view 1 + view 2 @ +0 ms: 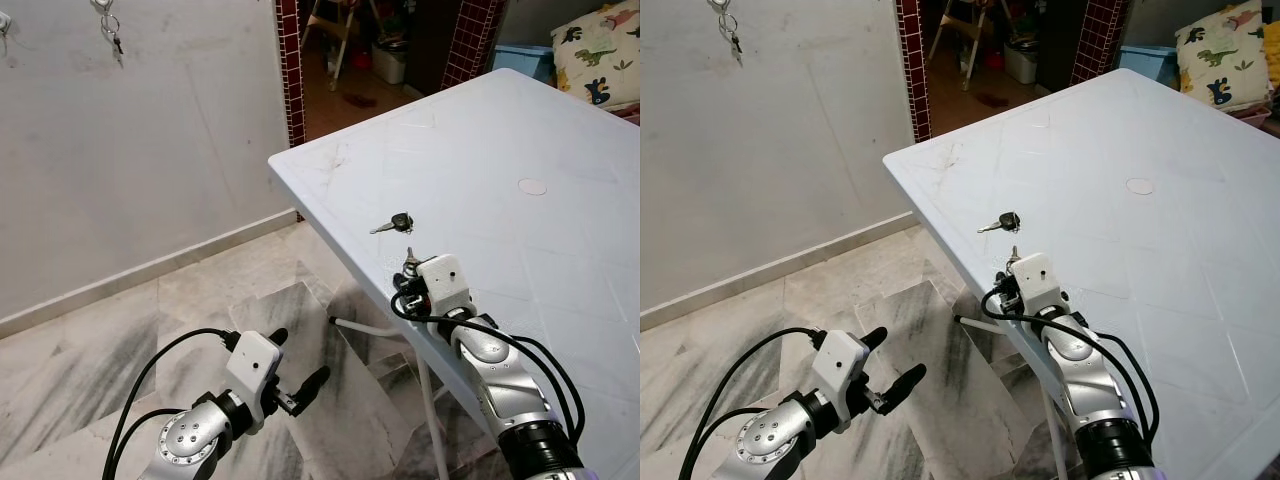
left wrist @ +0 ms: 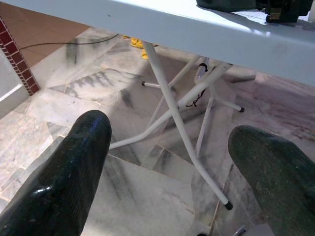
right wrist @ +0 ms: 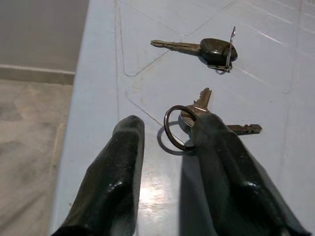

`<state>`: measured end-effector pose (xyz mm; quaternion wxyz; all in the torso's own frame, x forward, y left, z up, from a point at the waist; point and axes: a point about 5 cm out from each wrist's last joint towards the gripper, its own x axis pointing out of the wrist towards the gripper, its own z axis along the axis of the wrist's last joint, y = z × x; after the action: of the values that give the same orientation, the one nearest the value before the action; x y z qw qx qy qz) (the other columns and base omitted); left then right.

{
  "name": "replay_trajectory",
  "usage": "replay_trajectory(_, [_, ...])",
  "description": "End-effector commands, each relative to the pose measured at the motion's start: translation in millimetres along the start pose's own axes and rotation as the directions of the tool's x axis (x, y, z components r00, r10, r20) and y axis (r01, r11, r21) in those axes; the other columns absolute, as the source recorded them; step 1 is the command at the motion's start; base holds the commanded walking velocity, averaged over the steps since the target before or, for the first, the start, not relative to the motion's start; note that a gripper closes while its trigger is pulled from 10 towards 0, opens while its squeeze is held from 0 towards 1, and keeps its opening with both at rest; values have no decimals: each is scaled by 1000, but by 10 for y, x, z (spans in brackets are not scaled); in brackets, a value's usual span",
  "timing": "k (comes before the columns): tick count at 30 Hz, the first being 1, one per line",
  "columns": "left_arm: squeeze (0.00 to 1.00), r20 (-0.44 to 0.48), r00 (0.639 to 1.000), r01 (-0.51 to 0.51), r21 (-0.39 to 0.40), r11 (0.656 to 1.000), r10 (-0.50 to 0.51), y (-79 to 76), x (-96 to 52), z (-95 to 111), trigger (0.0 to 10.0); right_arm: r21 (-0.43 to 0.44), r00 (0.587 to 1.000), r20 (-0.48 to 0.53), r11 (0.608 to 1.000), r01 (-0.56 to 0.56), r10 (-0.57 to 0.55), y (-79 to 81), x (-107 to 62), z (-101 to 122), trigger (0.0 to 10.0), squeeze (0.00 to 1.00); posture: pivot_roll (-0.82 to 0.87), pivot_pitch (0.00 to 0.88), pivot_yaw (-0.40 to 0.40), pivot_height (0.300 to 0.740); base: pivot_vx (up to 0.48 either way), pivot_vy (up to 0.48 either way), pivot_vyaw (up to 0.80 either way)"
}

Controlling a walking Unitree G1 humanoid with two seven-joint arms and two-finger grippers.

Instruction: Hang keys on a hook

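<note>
My right gripper (image 3: 162, 132) is low on the white plastic table (image 1: 560, 260), near its front edge in the centre of the left eye view. Its two black fingers (image 3: 118, 167) are spread a little, and a bunch of silver keys on a ring (image 3: 184, 123) lies at their tips. The ring stands up between the fingertips and leans on the inner side of one finger, while the key blades point out from behind that finger (I cannot tell if the finger presses on the keys or only touches them). The fingers are not pressed together on the bunch.

A second key with a black head (image 1: 393, 223) lies flat on the table just beyond the bunch, a bit higher in the frame, and it is apart from my gripper.

My left gripper (image 1: 297, 378) is at the lower left of the left eye view, over the grey marble floor (image 1: 120, 330) and about level with the table top. Its fingers (image 2: 74, 167) are wide apart with nothing between them, and past them I see the white metal legs (image 2: 172, 108) of the table.

On the pale wall (image 1: 150, 130), at the upper left of the frame, another set of keys (image 1: 112, 30) hangs from a hook (image 1: 101, 5).
</note>
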<state>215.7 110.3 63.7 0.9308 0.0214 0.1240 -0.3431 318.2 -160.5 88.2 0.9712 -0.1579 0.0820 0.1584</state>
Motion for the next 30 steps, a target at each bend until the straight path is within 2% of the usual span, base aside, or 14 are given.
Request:
replay_trajectory(1, [0, -16, 1000, -4, 1, 1000, 4, 5, -17, -25, 10000, -18, 1000, -22, 1000, 4, -5, 15, -25, -51, 10000, 0, 30, 89, 64, 740, 0, 0, 0])
replay_trajectory(10, [0, -15, 1000, -6, 2, 1000, 6, 2, -17, -21, 10000, -42, 993, 98, 997, 63, -58, -31, -30, 123, 10000, 0, 31, 90, 62, 740, 0, 0, 0])
replay_trajectory(19, [0, -15, 1000, -7, 0, 1000, 7, -3, -19, -21, 10000, 33, 997, 33, 997, 68, -69, 11, -21, -29, 10000, 0, 33, 91, 62, 740, 0, 0, 0])
replay_trajectory(30, [0, -17, 1000, -5, 1, 1000, 5, 3, -22, -23, 10000, 42, 997, 2, 996, 83, -84, 44, -16, -121, 10000, 0, 35, 90, 62, 740, 0, 0, 0])
